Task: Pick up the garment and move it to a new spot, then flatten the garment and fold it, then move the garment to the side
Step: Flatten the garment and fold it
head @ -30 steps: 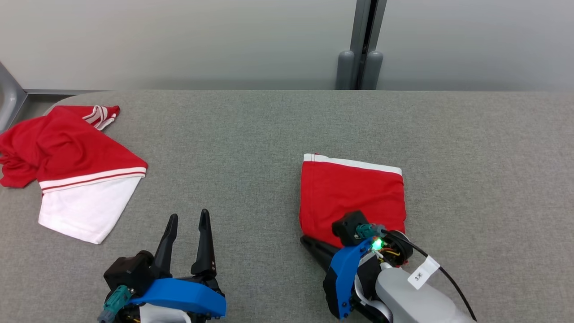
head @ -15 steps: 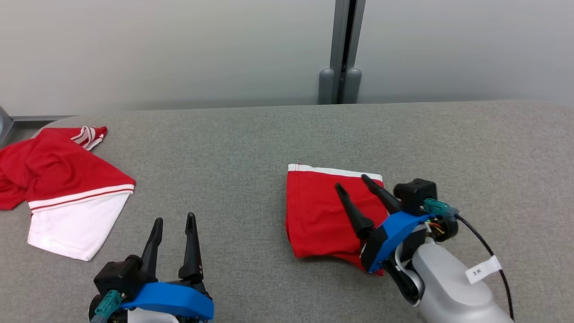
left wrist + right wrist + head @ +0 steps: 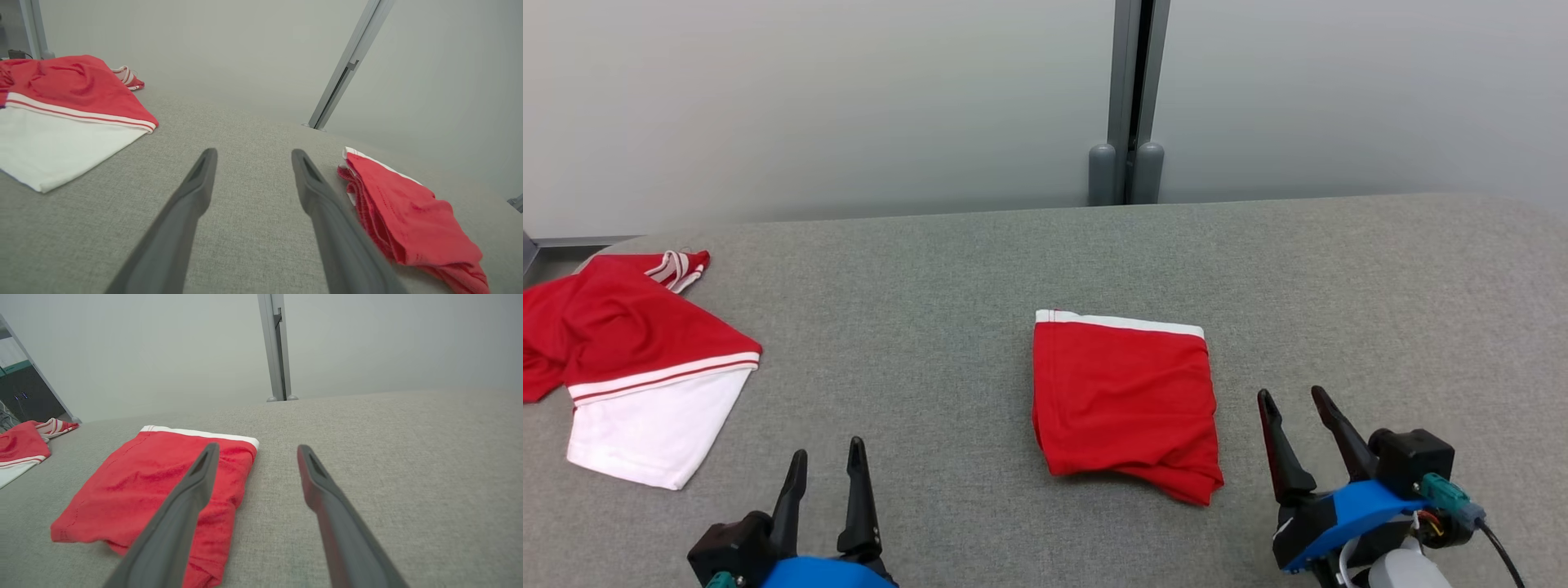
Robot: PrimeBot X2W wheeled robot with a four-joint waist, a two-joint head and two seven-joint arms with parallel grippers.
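Note:
A red garment point(image 3: 1123, 400) with a white band along its far edge lies folded into a neat rectangle on the grey table point(image 3: 980, 269). The left wrist view has the garment point(image 3: 408, 212) at the right, and the right wrist view has the garment point(image 3: 151, 486) at the left. My right gripper point(image 3: 1292, 398) stands open just right of it, apart from the cloth, with nothing between its fingers. At the lower left my left gripper point(image 3: 826, 456) is open and holds nothing, well away from the folded piece.
A second red and white garment point(image 3: 629, 359) lies rumpled at the table's far left edge; the same garment point(image 3: 61, 110) is in the left wrist view. A grey post point(image 3: 1125, 98) stands against the pale wall behind the table.
My right gripper let go of the folded garment, opened and drew back to the right and toward me. The head camera shifted, so the whole picture slid. The left gripper stayed put.

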